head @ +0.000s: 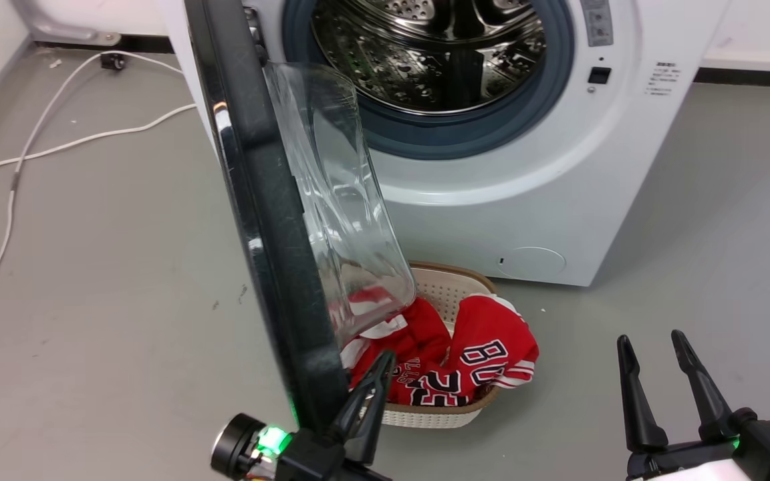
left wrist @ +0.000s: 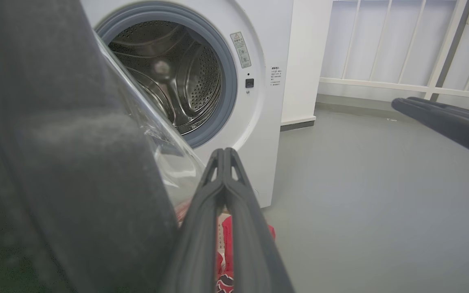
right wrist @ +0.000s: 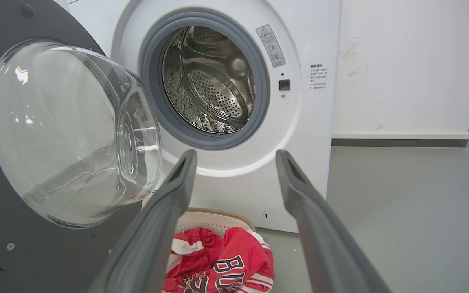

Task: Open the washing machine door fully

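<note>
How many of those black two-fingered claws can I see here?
2. The left gripper sits by the lower edge of the washing machine door, fingers together; the right gripper is at the lower right over the floor, fingers apart.

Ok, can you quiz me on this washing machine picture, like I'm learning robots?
1. True or false: the washing machine door is shut.
2. Which claw is open? A: left. B: right.
3. Fill in: the clothes in the basket are mostly ___.
Key: 1 false, it stands open. 2 B, the right claw. 3 red.
</note>
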Motion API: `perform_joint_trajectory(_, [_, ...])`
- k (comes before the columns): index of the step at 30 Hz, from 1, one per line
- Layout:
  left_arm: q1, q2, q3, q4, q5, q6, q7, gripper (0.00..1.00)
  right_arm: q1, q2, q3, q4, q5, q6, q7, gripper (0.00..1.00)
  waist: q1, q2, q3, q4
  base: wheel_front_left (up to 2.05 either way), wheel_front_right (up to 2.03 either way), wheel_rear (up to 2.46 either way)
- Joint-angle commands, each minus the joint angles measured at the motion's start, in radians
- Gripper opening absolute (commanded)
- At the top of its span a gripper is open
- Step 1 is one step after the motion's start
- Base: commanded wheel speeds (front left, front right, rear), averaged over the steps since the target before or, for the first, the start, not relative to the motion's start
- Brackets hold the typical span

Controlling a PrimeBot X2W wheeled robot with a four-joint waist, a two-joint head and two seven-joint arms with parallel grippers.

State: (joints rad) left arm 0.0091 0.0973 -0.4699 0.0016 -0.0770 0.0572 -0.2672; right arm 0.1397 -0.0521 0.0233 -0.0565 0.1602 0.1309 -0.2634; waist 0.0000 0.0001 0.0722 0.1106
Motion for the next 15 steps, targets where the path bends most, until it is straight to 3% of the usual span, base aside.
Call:
perform_joint_trajectory(1, [0.001, 0.023, 0.060, 0.006, -0.009, 0.029, 0.005, 0.00, -0.004, 0.003, 0.002, 0.002, 0.003, 0.000, -0.002, 1.00, 0.0000, -0.0001, -0.005, 0.014, 0.00, 0.00, 0.00])
perform_joint_trajectory(15, [0.048, 0.020, 0.153, -0.023, -0.003, 0.035, 0.005, 0.00, 0.011, 0.003, 0.000, 0.008, 0.003, 0.000, -0.002, 1.00, 0.0000, -0.0001, -0.004, 0.091, 0.00, 0.00, 0.00])
